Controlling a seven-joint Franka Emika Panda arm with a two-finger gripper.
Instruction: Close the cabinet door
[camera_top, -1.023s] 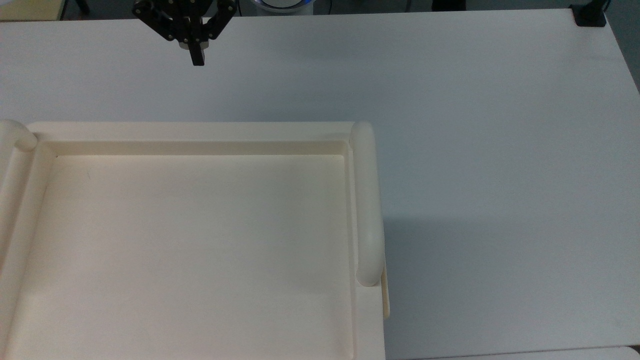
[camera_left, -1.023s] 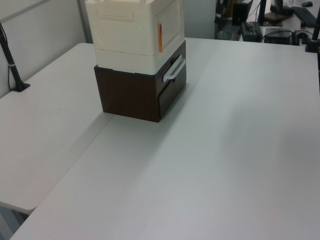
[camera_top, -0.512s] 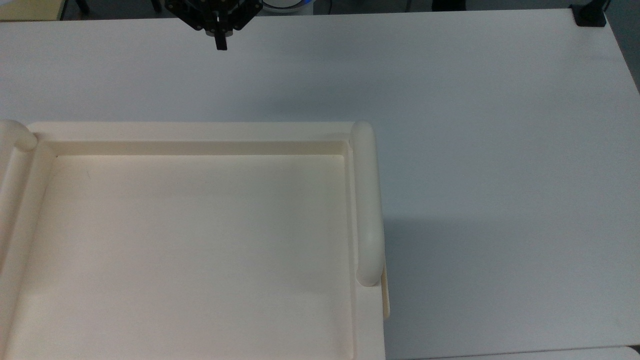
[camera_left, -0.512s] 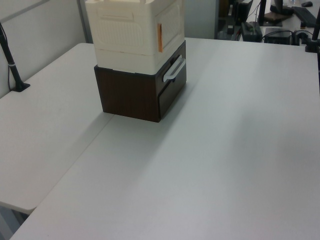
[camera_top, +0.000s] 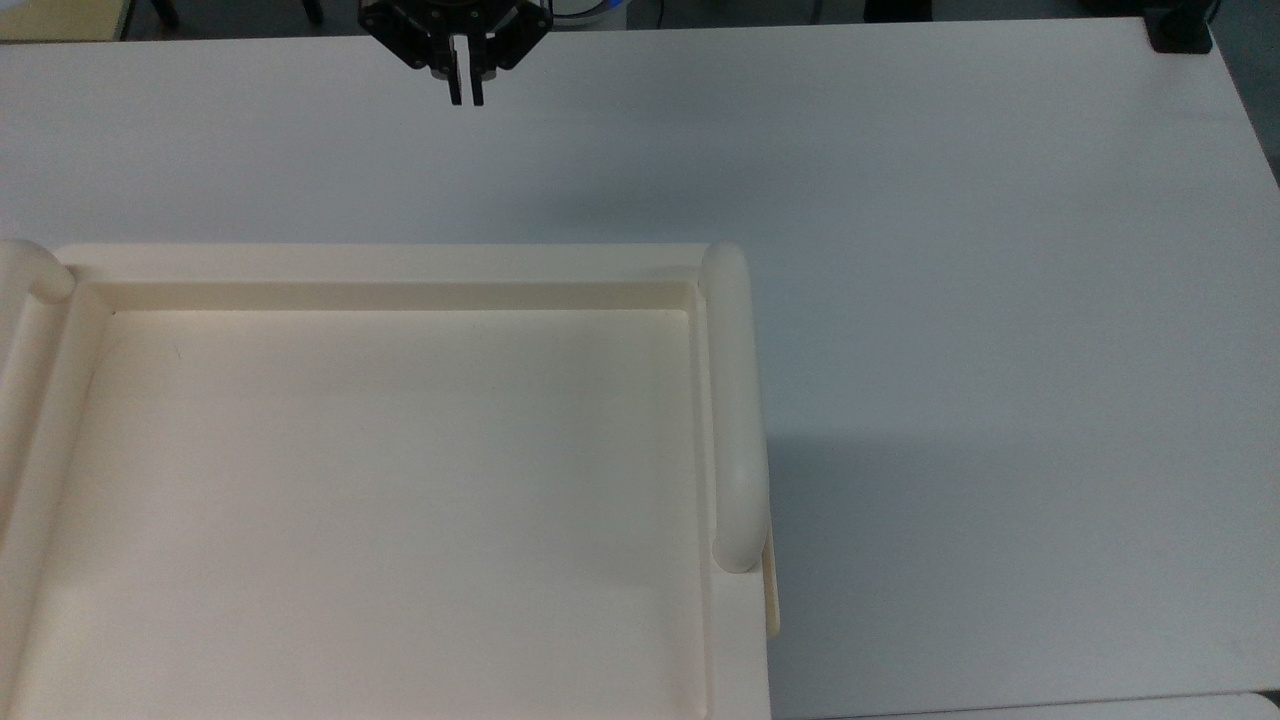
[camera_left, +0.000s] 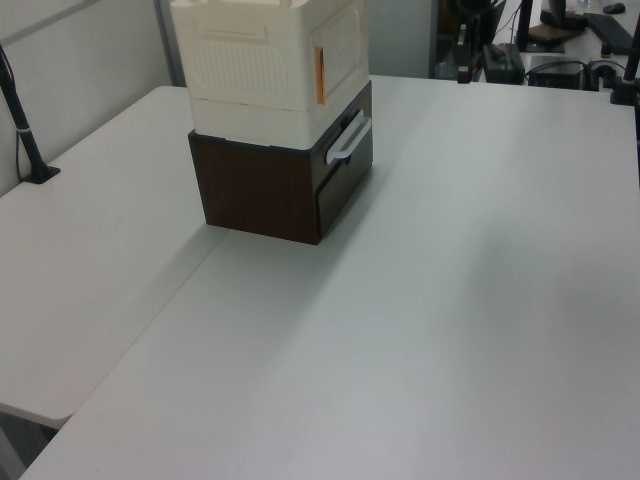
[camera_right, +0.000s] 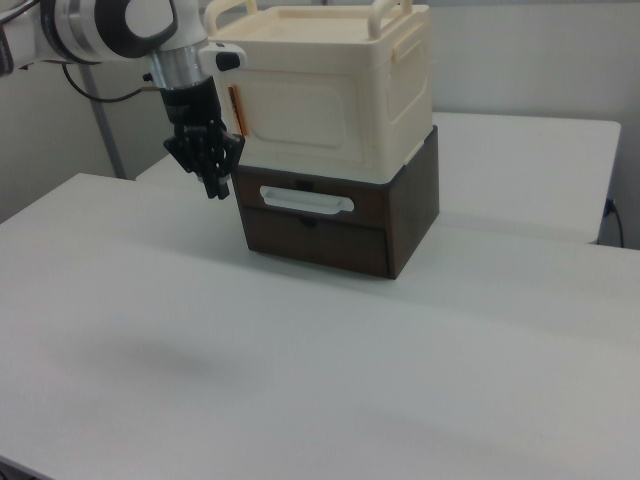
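The cabinet (camera_right: 400, 90) is a cream box on a dark brown drawer base. Its recessed tray top (camera_top: 380, 480) takes up the top view's lower left. The cabinet door (camera_right: 300, 118), a framed cream panel, lies flat against the front face in the right view, with an orange strip at the panel's left edge. On the cabinet's right face in the left view is the same cabinet door (camera_left: 342, 48). My black gripper (camera_right: 213, 188) points down just off the cabinet's front left corner in the right view, touching nothing. My gripper (camera_top: 466, 95) hangs over bare table beyond the cabinet in the top view, fingers a narrow gap apart and holding nothing.
The brown base (camera_right: 400, 235) has a drawer with a pale handle (camera_right: 305, 200). A short cream strip (camera_top: 771, 590) sticks out at the cabinet's right edge in the top view. White table (camera_top: 1000, 300) stretches wide to the top view's right. A black clamp (camera_top: 1180, 35) sits at its far corner.
The gripper has moved toward the top view's right along the table's far edge. Its fingers, first seen as one dark block, now show a narrow gap. The cabinet has not moved.
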